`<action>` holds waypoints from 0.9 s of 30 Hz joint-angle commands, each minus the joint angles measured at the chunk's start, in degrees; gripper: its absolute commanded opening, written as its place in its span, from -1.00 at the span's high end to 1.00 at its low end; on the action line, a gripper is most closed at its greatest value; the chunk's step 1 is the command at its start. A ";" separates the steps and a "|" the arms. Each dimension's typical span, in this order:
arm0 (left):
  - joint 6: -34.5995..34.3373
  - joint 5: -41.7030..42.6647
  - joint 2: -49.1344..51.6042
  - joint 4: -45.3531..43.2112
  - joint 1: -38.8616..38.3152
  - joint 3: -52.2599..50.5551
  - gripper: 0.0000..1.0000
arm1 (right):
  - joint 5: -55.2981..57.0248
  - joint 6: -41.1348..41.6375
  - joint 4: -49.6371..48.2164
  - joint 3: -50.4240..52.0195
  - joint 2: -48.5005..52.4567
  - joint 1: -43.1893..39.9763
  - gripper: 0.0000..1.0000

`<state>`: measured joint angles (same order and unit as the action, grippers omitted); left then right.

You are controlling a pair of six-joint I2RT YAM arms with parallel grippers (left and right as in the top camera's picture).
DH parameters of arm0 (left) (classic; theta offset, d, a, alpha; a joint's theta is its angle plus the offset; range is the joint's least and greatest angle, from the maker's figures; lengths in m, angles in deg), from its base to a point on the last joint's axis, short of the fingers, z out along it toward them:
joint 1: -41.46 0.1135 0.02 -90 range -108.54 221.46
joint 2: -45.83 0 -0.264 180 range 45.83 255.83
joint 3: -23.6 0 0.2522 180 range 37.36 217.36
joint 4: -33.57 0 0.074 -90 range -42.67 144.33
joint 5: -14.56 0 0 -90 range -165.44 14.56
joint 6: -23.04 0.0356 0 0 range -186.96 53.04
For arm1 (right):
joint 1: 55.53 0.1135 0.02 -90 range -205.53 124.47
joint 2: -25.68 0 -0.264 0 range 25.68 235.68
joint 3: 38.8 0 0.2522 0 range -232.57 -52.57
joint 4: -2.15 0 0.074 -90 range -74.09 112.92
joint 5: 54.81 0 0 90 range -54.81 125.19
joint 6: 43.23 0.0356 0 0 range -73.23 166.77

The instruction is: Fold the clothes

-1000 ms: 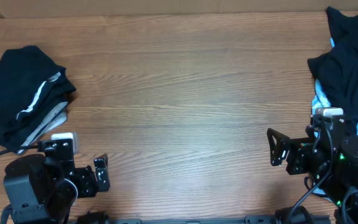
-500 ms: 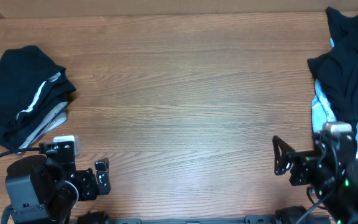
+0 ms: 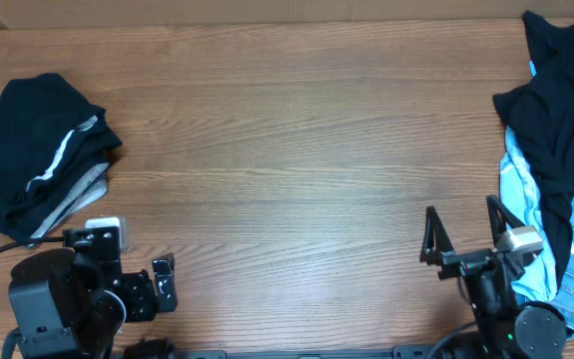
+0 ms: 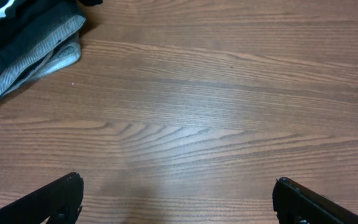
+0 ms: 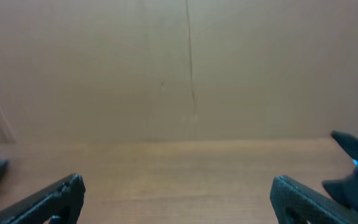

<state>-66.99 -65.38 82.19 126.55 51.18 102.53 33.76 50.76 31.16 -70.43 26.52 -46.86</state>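
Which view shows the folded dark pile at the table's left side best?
Overhead: the whole folded pile is visible. The left wrist view catches only its grey-edged corner; the right wrist view shows nothing clear of it.

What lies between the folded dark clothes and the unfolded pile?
Only bare wooden table separates the folded clothes from the pile, shown in the overhead view.
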 commanded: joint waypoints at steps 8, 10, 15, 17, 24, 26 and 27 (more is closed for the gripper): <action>-0.81 -0.15 -0.63 -0.13 0.00 -0.11 -1.00 | -1.18 -2.12 -13.53 17.42 -0.68 0.11 -1.00; -0.81 -0.15 -0.63 -0.13 0.00 -0.11 -1.00 | -1.01 -2.10 -10.67 17.40 -0.42 0.11 -1.00; -0.81 -0.15 -0.63 -0.13 0.00 -0.11 -1.00 | -1.01 -2.12 -10.60 17.38 -0.35 0.11 -1.00; -0.81 -0.15 -0.63 -0.13 0.00 -0.11 -1.00 | -1.01 -2.12 -10.60 17.38 -0.35 0.11 -1.00; -0.81 -0.15 -0.63 -0.13 0.00 -0.11 -1.00 | -1.01 -2.12 -10.60 17.40 -0.35 0.11 -1.00; -0.81 -0.15 -0.63 -0.13 0.00 -0.11 -1.00 | -1.01 -2.12 -10.60 17.38 -0.35 0.11 -1.00; -0.81 -0.15 -0.63 -0.13 0.00 -0.11 -1.00 | -1.01 -2.12 -10.60 17.38 -0.35 0.11 -1.00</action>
<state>-66.99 -65.38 82.19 126.61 51.18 102.53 32.64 49.07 20.67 -53.60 26.43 -46.86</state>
